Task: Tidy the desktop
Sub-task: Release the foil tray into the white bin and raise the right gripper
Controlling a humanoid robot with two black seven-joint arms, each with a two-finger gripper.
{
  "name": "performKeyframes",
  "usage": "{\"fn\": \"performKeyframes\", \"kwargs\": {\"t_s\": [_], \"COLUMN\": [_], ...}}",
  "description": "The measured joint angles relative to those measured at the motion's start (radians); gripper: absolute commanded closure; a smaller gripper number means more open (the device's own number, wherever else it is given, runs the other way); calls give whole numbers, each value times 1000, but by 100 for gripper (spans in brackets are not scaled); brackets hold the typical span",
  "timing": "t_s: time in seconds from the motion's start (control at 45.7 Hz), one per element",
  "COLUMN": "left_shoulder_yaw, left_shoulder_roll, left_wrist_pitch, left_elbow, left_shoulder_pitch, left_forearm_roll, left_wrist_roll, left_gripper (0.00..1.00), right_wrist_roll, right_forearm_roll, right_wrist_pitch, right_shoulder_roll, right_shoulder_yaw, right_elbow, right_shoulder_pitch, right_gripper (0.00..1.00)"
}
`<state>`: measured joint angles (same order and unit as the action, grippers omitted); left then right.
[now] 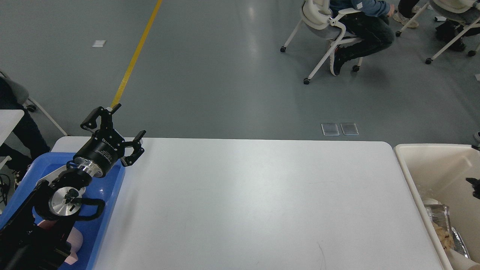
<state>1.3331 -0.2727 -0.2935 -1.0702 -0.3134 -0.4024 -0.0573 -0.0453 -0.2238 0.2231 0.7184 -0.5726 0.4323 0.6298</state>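
The desktop (255, 202) is a wide white tabletop with rounded corners, and its surface is bare. My left gripper (131, 119) is open and empty, held above the desktop's far left corner, over the edge of a blue tray (112, 195). Only two black fingertips of my right gripper (474, 186) show at the right edge, above a cream bin (408, 165); they are spread apart. A foil container with food scraps (442, 228) lies inside the bin.
The blue tray holds a pink object (75, 242), partly hidden by my left arm. Beyond the table, people sit on wheeled chairs (322, 26) on the grey floor. A yellow floor line (135, 56) runs at the far left.
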Motion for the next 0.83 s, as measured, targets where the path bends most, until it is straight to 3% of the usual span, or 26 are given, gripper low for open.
{"fn": "performKeyframes", "kwargs": {"t_s": [0.372, 0.613, 0.832], "left_shoulder_yaw": [56, 114, 230], "left_shoulder_roll": [-9, -7, -2], "left_wrist_pitch": [5, 3, -11], "left_elbow": [-1, -32, -105], "left_shoulder_pitch": [53, 114, 210], "left_forearm_roll": [0, 0, 2], "left_wrist_roll": [1, 1, 1], "left_gripper": [3, 3, 3], "right_wrist_roll": [-5, 10, 63], "right_forearm_roll": [399, 412, 397], "right_wrist_pitch": [208, 225, 225], "right_shoulder_roll": [-284, -396, -431], "right_shoulder_yaw": [-435, -566, -715], "right_elbow": [53, 391, 603], "right_shoulder_pitch": [-28, -218, -414], "right_gripper": [0, 0, 0]}}
